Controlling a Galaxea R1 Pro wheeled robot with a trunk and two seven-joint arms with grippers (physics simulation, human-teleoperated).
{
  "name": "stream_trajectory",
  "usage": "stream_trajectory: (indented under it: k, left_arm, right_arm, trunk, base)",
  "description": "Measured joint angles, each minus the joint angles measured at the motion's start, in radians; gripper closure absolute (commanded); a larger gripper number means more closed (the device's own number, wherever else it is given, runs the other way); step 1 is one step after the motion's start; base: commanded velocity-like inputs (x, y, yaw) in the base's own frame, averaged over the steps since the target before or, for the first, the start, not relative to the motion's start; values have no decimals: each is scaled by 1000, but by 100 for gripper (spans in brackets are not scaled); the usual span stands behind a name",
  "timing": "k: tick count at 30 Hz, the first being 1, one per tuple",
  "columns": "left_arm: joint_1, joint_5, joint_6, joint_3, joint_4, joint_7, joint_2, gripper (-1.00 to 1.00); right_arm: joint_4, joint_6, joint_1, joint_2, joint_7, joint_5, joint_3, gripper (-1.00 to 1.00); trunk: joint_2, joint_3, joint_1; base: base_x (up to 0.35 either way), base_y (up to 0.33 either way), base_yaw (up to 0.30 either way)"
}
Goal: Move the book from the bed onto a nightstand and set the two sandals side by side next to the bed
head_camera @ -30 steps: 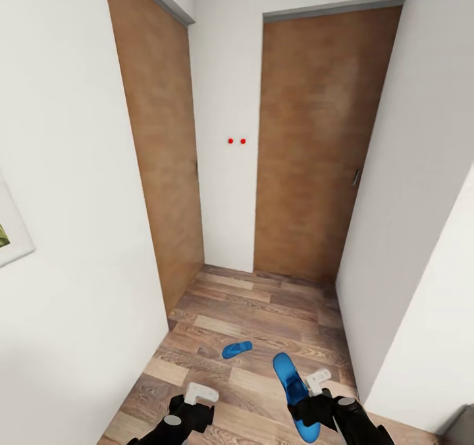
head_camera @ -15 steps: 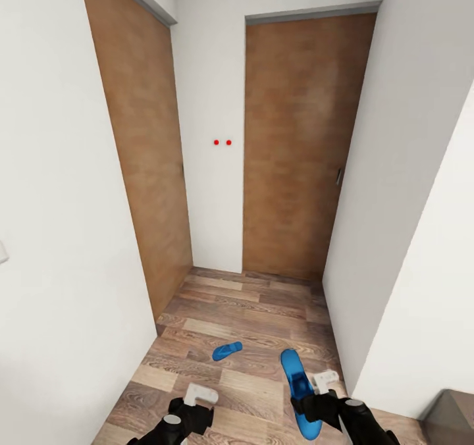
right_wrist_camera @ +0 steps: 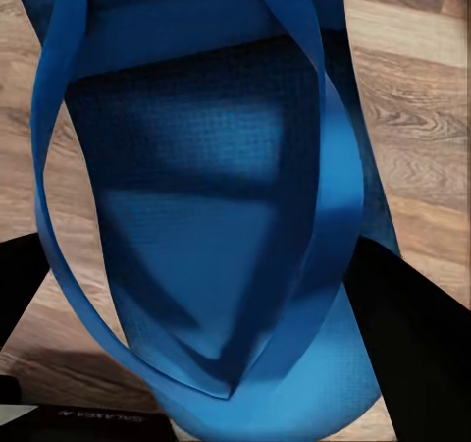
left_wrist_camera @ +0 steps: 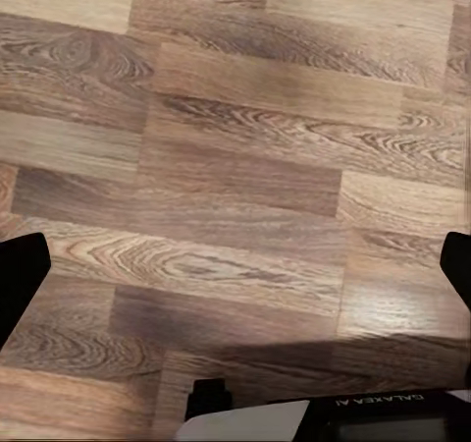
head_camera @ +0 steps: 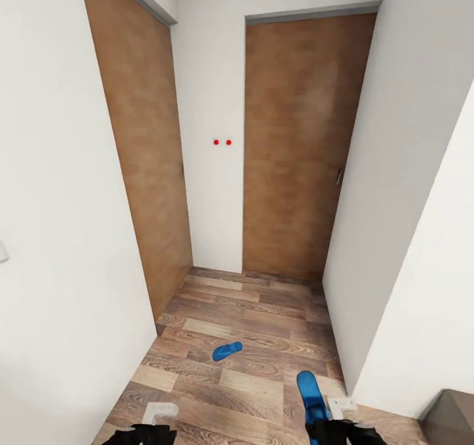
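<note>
My left gripper hangs low over the wood floor, jaws apart and empty; one blue sandal lies flat on the planks ahead, between two brown doors; my right gripper is clamped on the other sandal.

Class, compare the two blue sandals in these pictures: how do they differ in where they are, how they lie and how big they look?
The held sandal sits gripped in the right hand, off the floor; the loose sandal lies flat on the wooden floor, untouched. The held sandal points away from the robot; the loose sandal lies crosswise. The held sandal looks larger, being nearer the camera. Both are bright blue flip-flops.
</note>
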State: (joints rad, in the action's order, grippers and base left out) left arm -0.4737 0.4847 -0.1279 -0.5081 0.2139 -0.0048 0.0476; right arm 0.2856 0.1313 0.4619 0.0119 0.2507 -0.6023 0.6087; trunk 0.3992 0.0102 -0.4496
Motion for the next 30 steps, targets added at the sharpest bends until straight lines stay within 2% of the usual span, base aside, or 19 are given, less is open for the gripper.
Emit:
stream_trajectory:
  k: [3,6,8,12,30]
  left_arm:
    - [1,19,4,-2,-1,-11,9,-100]
    - [4,30,43,-3,1,-18,15,-100]
    - [5,31,83,-2,0,-20,17,-100]
    - [6,29,114,-2,-2,-20,18,-100]
    - [6,26,149,-8,-2,-20,19,-100]
  right_arm:
    - [-16,-1,0,-1,-14,1,1,100]
    - [-26,-9,0,-2,-23,2,1,100]
    - [-31,-46,0,-2,-26,2,1,100]
    - [-35,-87,0,0,-27,1,0,100]
    - [-36,-107,0,-2,-24,-1,0,100]
  trunk:
    - [0,0,0]
    - [0,0,0]
    - [0,0,0]
    - [0,0,0]
    - [0,0,0]
  base:
    - [0,0,0]
    - [0,0,0]
    - [0,0,-4]
    - [0,0,-98]
    - [29,22,-220]
